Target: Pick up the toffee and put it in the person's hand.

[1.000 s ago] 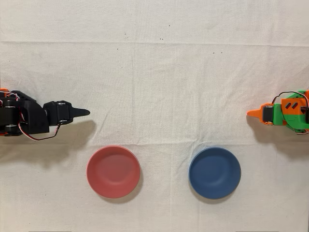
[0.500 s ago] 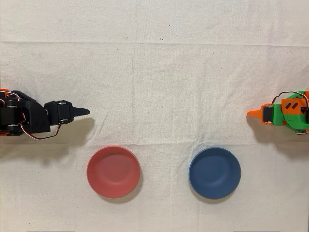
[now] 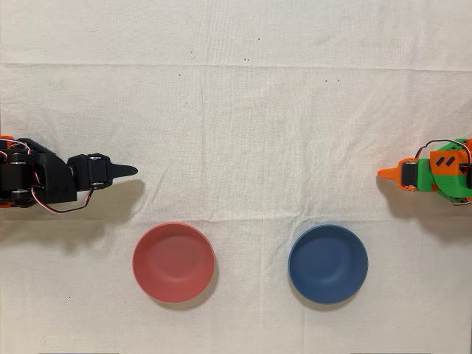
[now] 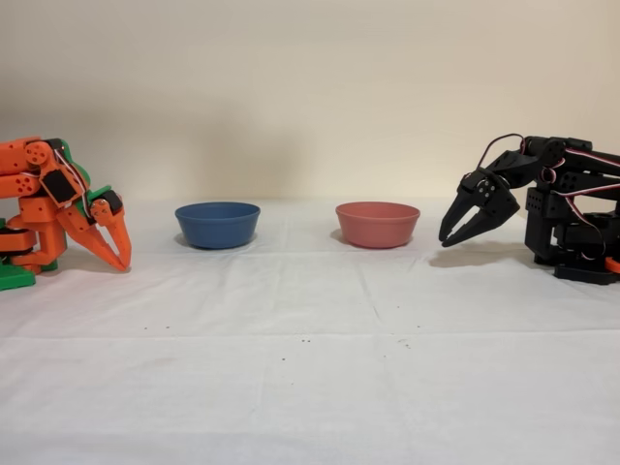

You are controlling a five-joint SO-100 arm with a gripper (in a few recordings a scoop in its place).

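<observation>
While no toffee or hand shows:
tool [image 4: 457,234]: parted, empty
toffee: probably light, slippery; grip its body

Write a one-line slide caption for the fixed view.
Black arm's gripper open and empty beside a red bowl and a blue bowl; no toffee or hand in view.

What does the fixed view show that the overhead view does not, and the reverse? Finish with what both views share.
Only the fixed view shows the black gripper side-on, its fingers slightly parted and empty, pointing down above the cloth, plus the wall behind.

Only the overhead view shows the insides of the red bowl and blue bowl, both empty.

Both show the two bowls, the white tablecloth, the black arm and the idle orange arm. Neither shows a toffee or a person's hand.
</observation>
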